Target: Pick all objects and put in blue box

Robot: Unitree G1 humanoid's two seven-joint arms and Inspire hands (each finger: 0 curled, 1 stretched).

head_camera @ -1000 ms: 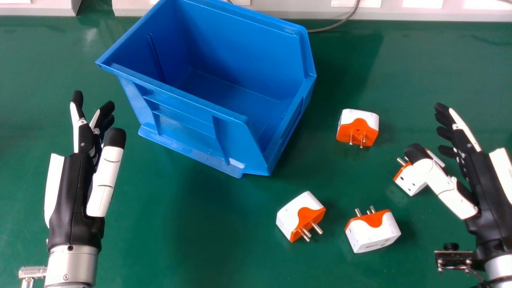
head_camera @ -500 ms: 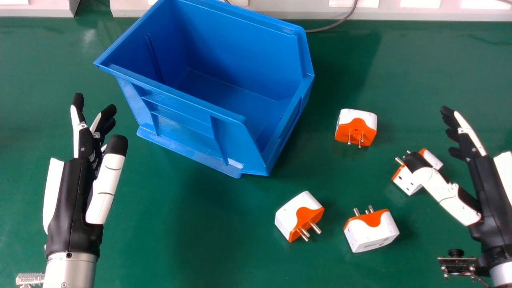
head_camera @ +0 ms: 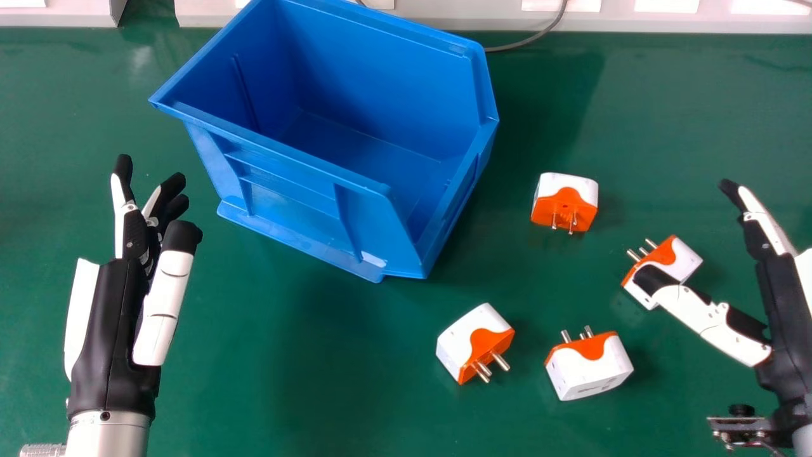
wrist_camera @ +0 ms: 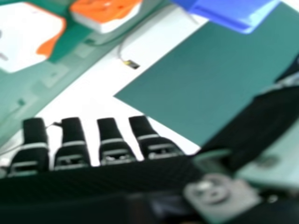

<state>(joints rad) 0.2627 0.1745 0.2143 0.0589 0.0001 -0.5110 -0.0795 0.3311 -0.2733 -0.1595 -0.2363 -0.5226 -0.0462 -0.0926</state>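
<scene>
Head view: left hand [head_camera: 108,311] free, blue box [head_camera: 285,184] ready, right hand [head_camera: 783,304] spread with nothing in its grip

From where I stand, the left hand hangs over the green table [head_camera: 342,393] with its fingers straight and loosely together, holding nothing. Beside it sits the blue box, and beyond that the white-and-orange plugs are scattered on the table.

The leftmost plug [head_camera: 457,343] lies near the box's front corner. The far plug [head_camera: 564,197] and the near plug [head_camera: 587,374] come next, well apart. The rightmost plug [head_camera: 685,260] is partly behind the right thumb [head_camera: 704,314]; I can't tell whether they touch.

They look like hard plastic, fairly light, perhaps a touch slippery, and unlikely to suffer from a firm pinch. I'd take each across its broad white sides and keep clear of the metal pins, which could catch or tip it askew.

Head view gives me the layout and which way the pins point. Right hand view gives me the gaps between the right fingertips [wrist_camera: 35,133], straight and well short of any plug, plus a small connector [wrist_camera: 132,64] on a thin cord past the table's edge
</scene>
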